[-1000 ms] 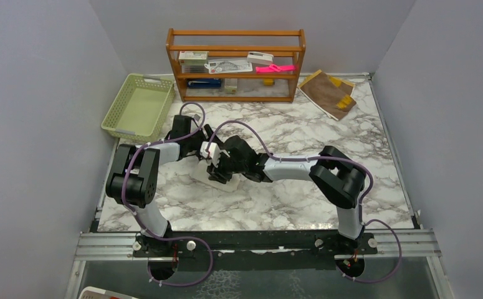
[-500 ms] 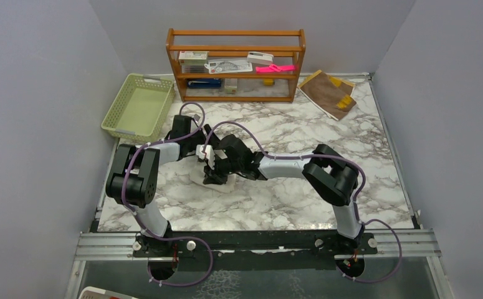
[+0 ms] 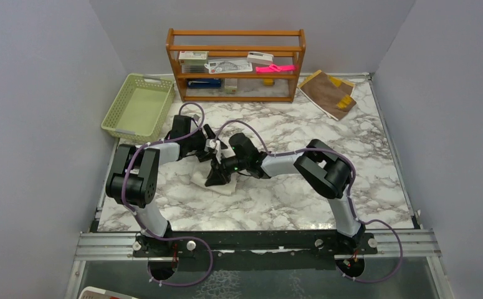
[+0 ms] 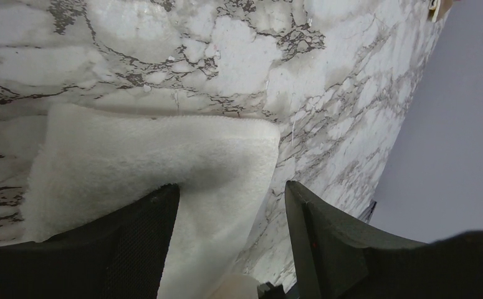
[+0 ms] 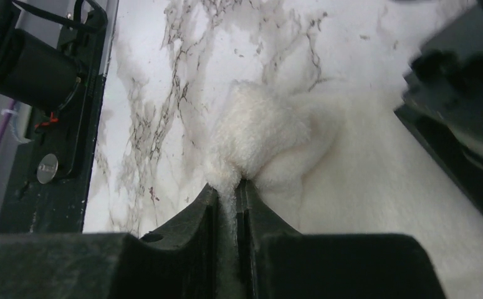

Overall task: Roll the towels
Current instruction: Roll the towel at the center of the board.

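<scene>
The cream-white towel [image 3: 221, 185] lies bunched on the marble table left of centre, partly hidden under both grippers. My right gripper [image 3: 217, 175] is shut on a fold of its edge; the right wrist view shows the jaws [image 5: 227, 190] pinching fluffy cloth [image 5: 351, 180]. My left gripper [image 3: 210, 147] is open just behind it. In the left wrist view the towel [image 4: 164, 156] lies flat between the spread jaws [image 4: 229, 212], against the left finger. The brown towel with mustard-yellow patches [image 3: 328, 92] lies folded at the back right, away from both grippers.
A green plastic basket [image 3: 138, 107] stands at the back left. A wooden shelf [image 3: 235, 62] with small items stands at the back centre. Grey walls close in the table on three sides. The two forearms nearly touch over the cream towel.
My right gripper has moved slightly toward the near edge, tilting down with the cream towel's edge in it. The right elbow has shifted left. The left arm has barely moved.
</scene>
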Robot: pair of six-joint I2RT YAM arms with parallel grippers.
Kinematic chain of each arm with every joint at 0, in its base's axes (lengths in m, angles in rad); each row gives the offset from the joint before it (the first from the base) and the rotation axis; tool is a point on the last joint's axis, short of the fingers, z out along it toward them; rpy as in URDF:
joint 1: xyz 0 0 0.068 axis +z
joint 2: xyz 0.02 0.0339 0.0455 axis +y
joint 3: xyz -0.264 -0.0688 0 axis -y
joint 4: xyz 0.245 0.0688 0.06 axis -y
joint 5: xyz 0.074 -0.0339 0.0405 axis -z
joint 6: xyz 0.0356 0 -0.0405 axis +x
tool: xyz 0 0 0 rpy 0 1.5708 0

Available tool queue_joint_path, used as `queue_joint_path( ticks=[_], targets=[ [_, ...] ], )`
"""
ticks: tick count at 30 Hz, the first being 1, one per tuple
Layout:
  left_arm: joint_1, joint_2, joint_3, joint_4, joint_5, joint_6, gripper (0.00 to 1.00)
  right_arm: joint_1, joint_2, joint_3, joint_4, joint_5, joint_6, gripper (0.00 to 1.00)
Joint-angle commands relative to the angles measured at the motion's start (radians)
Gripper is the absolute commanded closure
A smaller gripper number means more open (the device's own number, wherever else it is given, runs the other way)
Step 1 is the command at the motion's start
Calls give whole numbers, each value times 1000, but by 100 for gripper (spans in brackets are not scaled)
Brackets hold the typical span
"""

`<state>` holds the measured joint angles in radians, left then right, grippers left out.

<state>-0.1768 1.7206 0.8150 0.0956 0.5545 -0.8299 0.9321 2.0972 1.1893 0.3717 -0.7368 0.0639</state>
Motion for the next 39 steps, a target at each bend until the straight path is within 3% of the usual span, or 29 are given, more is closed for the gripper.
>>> queue_joint_path(
  ticks=[1,13,19,24,25,28,32,39],
  targets=[
    [12,31,-4,-31,-107,5,33,-36,51,-49,115,-75,164,91],
    [28,-37,-31,1,-156,-72,33,-102,145,-129,235,-28,511,90],
    [51,-151,33,-14,-119,-53,32,-119,156,-112,149,3,521,92],
    [73,-291,155,-187,-102,95,32,-125,161,-98,124,1,522,91],
    [77,-322,151,-220,-93,117,39,-125,162,-96,119,-1,520,92],
    [83,-419,66,-254,-36,135,70,-125,159,-80,87,6,500,92],
    [83,-493,-115,-218,59,75,100,-125,150,-63,44,23,467,92],
    [83,-527,-334,-25,93,-47,100,-126,155,-49,11,25,454,92]
  ],
)
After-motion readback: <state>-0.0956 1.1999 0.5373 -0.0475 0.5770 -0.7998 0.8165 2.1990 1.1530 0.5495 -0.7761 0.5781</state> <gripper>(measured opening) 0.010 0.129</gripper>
